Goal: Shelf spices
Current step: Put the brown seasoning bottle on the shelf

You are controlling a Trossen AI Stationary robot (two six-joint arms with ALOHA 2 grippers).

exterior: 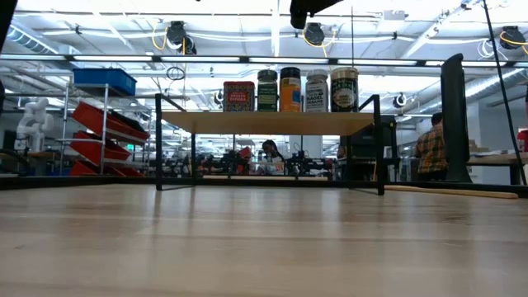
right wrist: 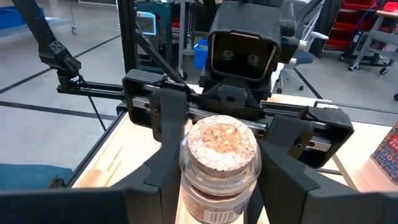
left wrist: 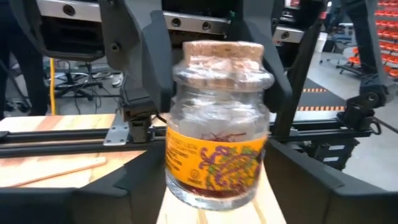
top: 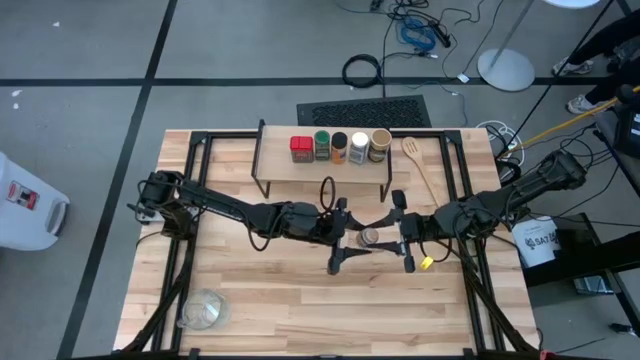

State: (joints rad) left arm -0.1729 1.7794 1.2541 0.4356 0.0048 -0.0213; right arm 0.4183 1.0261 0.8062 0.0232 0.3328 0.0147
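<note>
The right gripper's [top: 388, 238] fingers [right wrist: 166, 121] are clamping the cork-topped jar [top: 370, 237] from the right, pressing on the glass just under its lid. The left gripper's [top: 352, 240] fingers [left wrist: 115, 193] are standing apart on either side of the same jar, just beside its lower body, coming in from the left. In the high view the jar is sitting slightly right of the frame's centre, between the two grippers and over the middle of the worktop [top: 280, 300]; its orange label is showing in the left wrist view.

Above it in the high view, the shelf [top: 320, 172] is standing near the upper edge of the worktop, carrying a row of five spices: a red tin [top: 300, 148], a green-lidded jar [top: 322, 146], a black-lidded jar [top: 339, 147], a white-lidded jar [top: 359, 148] and a tan-lidded jar [top: 380, 146], all upright and close together. To the right of the shelf, a wooden spoon [top: 420, 168] is lying on the worktop. A clear glass bowl [top: 203, 310] is sitting in the lower left of the frame, well apart from everything else.
</note>
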